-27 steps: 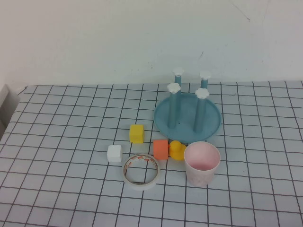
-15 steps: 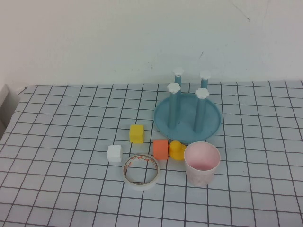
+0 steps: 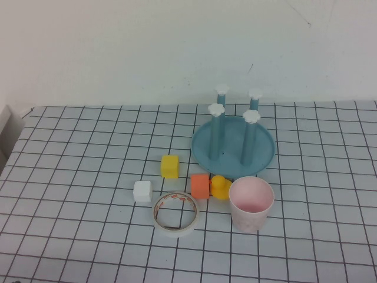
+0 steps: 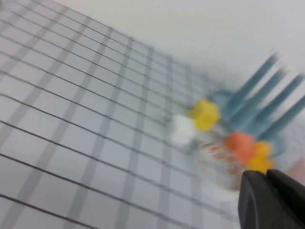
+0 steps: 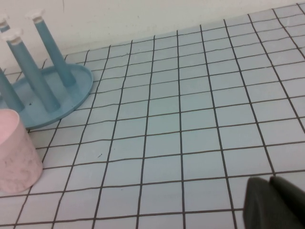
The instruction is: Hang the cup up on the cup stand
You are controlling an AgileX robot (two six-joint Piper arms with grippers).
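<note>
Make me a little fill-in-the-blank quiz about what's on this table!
1. The cup stands upright with its opening facing ____.
2. The cup stand has ____ upright posts.
3. The rubber duck sits between the cup and the ____ cube.
4. No cup hangs on the stand; the left gripper and right gripper hold ____.

Answers: up; four; orange; nothing

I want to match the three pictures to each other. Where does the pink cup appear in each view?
High view: cup upright near the front, right of the yellow duck.
Left wrist view: only a pink blur at the edge, uncertain.
Right wrist view: cup at the edge.
Shared landmark: cup stand.
</note>
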